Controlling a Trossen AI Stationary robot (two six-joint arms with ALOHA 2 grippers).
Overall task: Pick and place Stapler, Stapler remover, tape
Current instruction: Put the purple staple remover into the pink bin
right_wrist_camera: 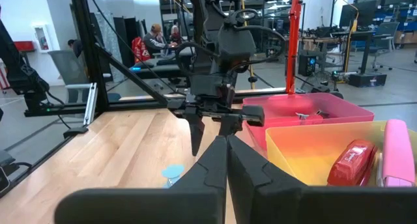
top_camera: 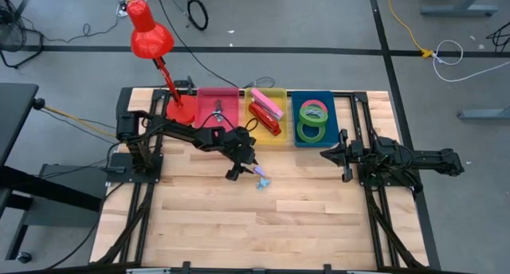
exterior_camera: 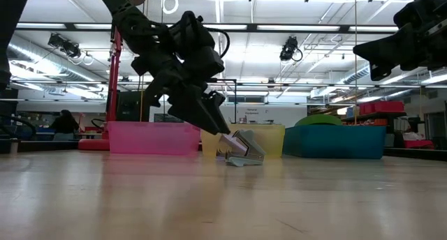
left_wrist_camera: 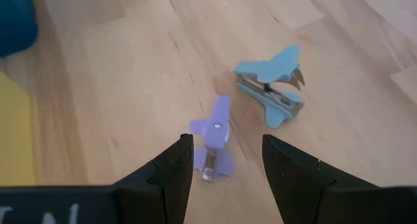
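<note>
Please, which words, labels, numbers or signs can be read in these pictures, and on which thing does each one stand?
"N": white letter on the body of the left pincer, left wrist view; the marks beside it are cut off by the picture's edge.
Pale script on the red stapler: too blurred to read.
Wall sign in the room behind, low view: too small to read.
No other text can be read.

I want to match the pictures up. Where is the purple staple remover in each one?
High view: purple staple remover at mid-table, under the left gripper.
Low view: hidden or indistinguishable behind that gripper.
Left wrist view: between the open fingers.
Right wrist view: not visible.
Shared landmark: the blue staple remover beside it.
</note>
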